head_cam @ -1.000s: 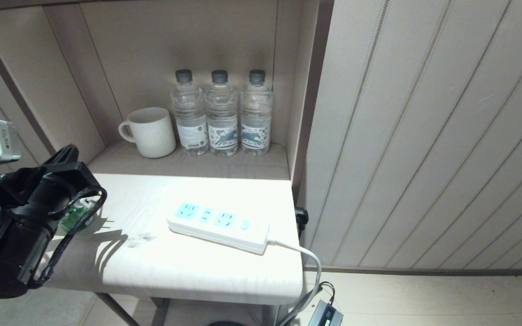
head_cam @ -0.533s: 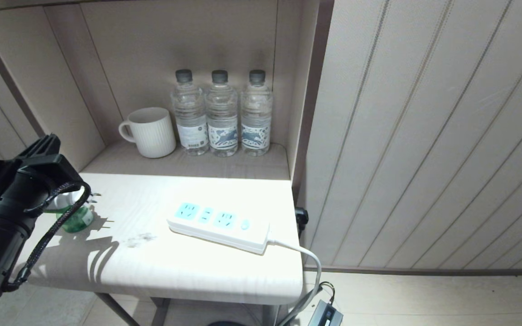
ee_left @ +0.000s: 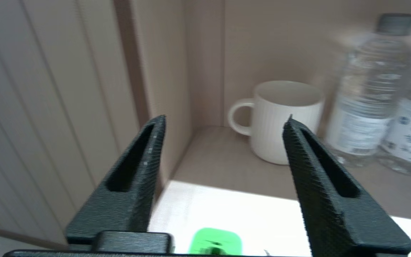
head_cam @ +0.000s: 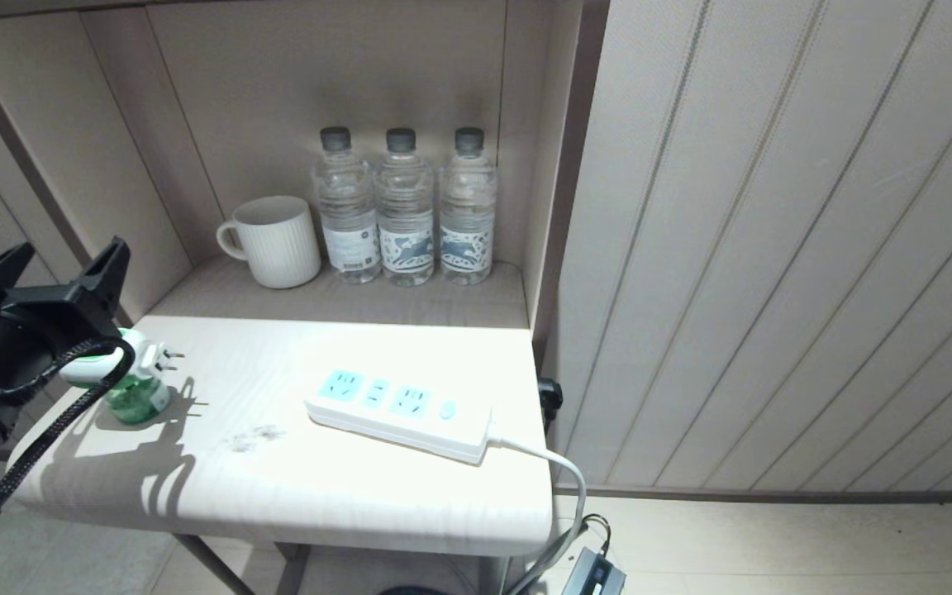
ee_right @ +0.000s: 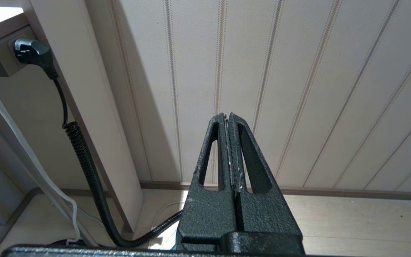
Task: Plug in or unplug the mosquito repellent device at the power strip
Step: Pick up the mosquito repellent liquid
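The mosquito repellent device [head_cam: 130,388], a small green bottle with a white head, stands on the left end of the white table [head_cam: 344,496], unplugged; its prongs point toward the power strip [head_cam: 397,406]. All sockets of the white strip with light-blue panels in mid-table are free. My left gripper [head_cam: 67,264] hovers open just above and left of the device, holding nothing. In the left wrist view the left gripper [ee_left: 225,121] has only the device's green top [ee_left: 215,243] low between the fingers. The right gripper [ee_right: 227,116] is shut on nothing, low beside the table, facing the panelled wall.
A white mug [head_cam: 273,241] and three clear water bottles [head_cam: 403,211] stand in the alcove behind the table. The strip's white cord [head_cam: 563,475] drops off the table's right edge. A black plug [ee_right: 34,51] with a coiled cable sits in the table's side.
The left gripper opened, letting go of the device, and drew back up and to the left. The device stays standing on the table. The right arm has not moved.
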You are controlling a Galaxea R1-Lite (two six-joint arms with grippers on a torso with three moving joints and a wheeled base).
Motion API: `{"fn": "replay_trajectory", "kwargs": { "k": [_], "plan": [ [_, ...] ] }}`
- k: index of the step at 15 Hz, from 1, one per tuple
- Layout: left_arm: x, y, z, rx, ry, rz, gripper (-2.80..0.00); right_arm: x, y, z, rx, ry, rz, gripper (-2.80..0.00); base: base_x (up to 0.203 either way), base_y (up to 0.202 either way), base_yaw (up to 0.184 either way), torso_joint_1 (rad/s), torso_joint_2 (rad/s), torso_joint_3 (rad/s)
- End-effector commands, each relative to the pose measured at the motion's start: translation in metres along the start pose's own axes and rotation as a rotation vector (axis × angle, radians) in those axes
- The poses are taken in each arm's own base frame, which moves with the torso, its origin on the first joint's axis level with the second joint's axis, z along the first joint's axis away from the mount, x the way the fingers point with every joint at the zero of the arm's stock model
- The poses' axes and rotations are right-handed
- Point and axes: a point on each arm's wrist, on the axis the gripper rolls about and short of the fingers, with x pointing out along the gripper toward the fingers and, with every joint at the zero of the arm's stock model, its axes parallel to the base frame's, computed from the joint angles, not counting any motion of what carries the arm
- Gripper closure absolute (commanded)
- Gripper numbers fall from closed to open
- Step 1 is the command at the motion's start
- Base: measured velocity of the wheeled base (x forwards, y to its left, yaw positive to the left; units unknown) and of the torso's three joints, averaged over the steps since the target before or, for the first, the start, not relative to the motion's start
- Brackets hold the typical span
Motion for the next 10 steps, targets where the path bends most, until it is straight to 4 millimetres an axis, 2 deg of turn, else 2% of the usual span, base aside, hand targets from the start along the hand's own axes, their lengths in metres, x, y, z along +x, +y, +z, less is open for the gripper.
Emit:
{"fn": "replay_trajectory", "kwargs": {
  "k": [1,3,6,9,10],
  "plan": [
    [0.001,0.010,0.003,0.006,-0.020,0.023,-2.80,0.000,0.000,0.000,0.000,-0.001,0.000,0.00,0.000,0.000,0.000,0.000,0.00,0.000],
    [-0.004,0.013,0.009,0.005,-0.036,0.020,-2.80,0.000,0.000,0.000,0.000,0.000,0.000,0.00,0.000,0.000,0.000,0.000,0.00,0.000],
    [-0.012,0.018,0.035,-0.003,-0.049,0.017,-2.80,0.000,0.000,0.000,0.000,0.000,0.000,0.00,0.000,0.000,0.000,0.000,0.00,0.000],
    [-0.011,0.020,0.053,-0.014,-0.062,0.032,-2.80,0.000,0.000,0.000,0.000,0.000,0.000,0.00,0.000,0.000,0.000,0.000,0.00,0.000],
    [-0.012,0.021,0.054,-0.006,-0.047,0.033,0.00,0.000,0.000,0.000,0.000,0.000,0.000,0.00,0.000,0.000,0.000,0.000,0.00,0.000]
  ]
}}
